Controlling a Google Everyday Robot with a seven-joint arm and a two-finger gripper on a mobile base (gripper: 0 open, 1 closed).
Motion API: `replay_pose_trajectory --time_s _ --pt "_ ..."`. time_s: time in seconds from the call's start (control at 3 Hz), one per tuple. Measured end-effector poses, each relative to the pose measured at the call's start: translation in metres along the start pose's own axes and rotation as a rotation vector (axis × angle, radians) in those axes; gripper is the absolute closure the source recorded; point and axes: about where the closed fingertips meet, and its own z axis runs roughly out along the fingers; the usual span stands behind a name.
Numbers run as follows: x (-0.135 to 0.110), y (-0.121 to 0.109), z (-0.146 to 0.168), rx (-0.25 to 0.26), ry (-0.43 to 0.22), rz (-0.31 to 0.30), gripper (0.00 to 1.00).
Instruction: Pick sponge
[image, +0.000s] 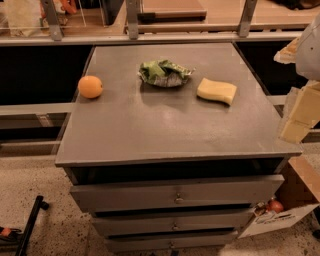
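The sponge (216, 91) is a pale yellow block with wavy edges, lying flat on the grey cabinet top (165, 130), towards its right rear. My gripper (299, 112) shows at the right edge of the view, beyond the cabinet's right side, with pale yellow blocky fingers (295, 131) pointing down. It is to the right of the sponge and apart from it, holding nothing that I can see.
A round orange fruit (90, 86) sits near the left edge of the top. A crumpled green bag (163, 73) lies left of the sponge. Drawers (175, 196) front the cabinet. A cardboard box (285, 210) stands on the floor at lower right. A railing (150, 35) runs behind.
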Motion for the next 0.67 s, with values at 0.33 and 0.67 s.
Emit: replay_pose_trajectory --time_s 0.33,0.67 --pt "0.0 0.0 0.0 0.0 0.0 0.0 0.0" --pt "-0.005 -0.026 0.009 0.041 0.01 -0.012 0.0"
